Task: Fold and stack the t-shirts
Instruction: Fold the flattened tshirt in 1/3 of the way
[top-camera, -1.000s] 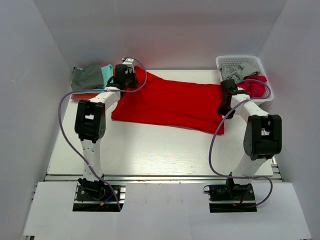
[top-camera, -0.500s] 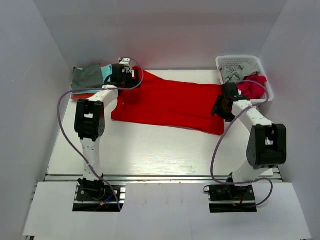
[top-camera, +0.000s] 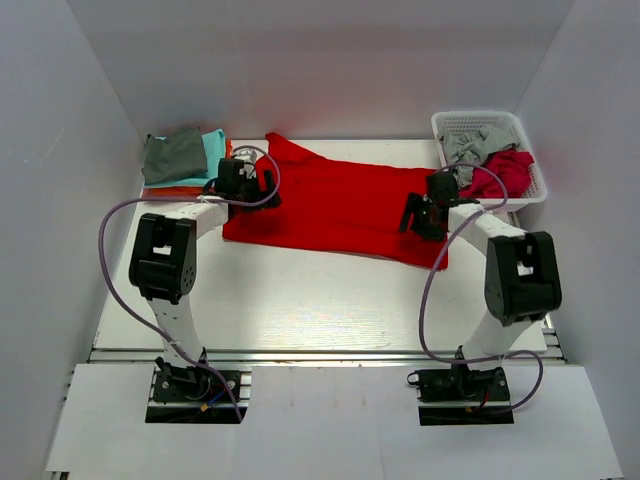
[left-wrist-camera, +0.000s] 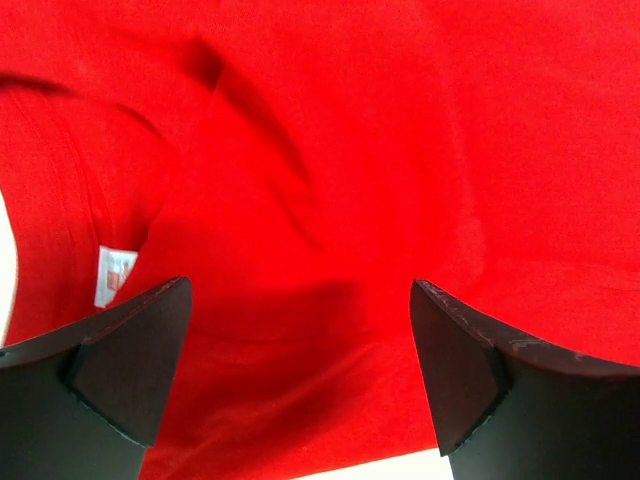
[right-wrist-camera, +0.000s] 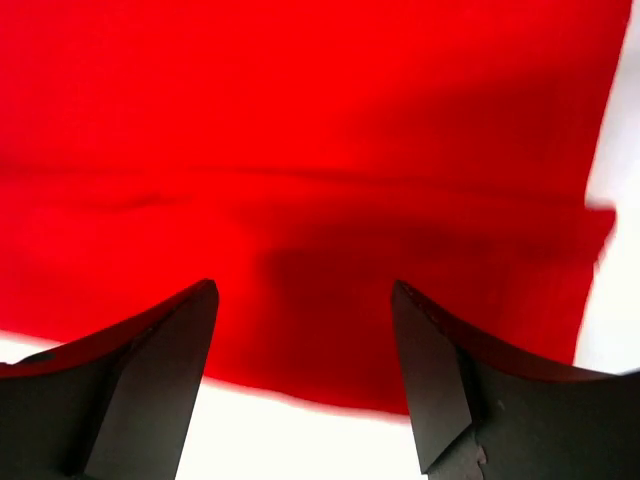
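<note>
White walls close in a white table (top-camera: 300, 290) seen from above, with two arms bolted at its near edge; a red t-shirt (top-camera: 340, 205) lies spread flat across the far half of the table, its length running left to right.

Left arm rises from its base, bends at a raised elbow and angles its forearm rightward, so the left gripper (top-camera: 243, 185) sits over the shirt's left end; in the wrist view the left gripper (left-wrist-camera: 300, 300) has its two dark fingers spread wide with red cloth filling the gap, and a small white label (left-wrist-camera: 113, 275) shows by the left finger.

Right arm mirrors it, its forearm leaning left to bring the right gripper (top-camera: 420, 215) over the shirt's right end near the front hem; the right gripper (right-wrist-camera: 305, 290) is also spread wide, holding nothing, above the hem and bare table. Whether either set of fingers touches the cloth cannot be told.

At the far left corner lies a folded pile (top-camera: 180, 160) of grey, teal and orange shirts; at the far right a white basket (top-camera: 478, 116) holds a grey shirt (top-camera: 470, 145) and a crimson shirt (top-camera: 505, 172).
</note>
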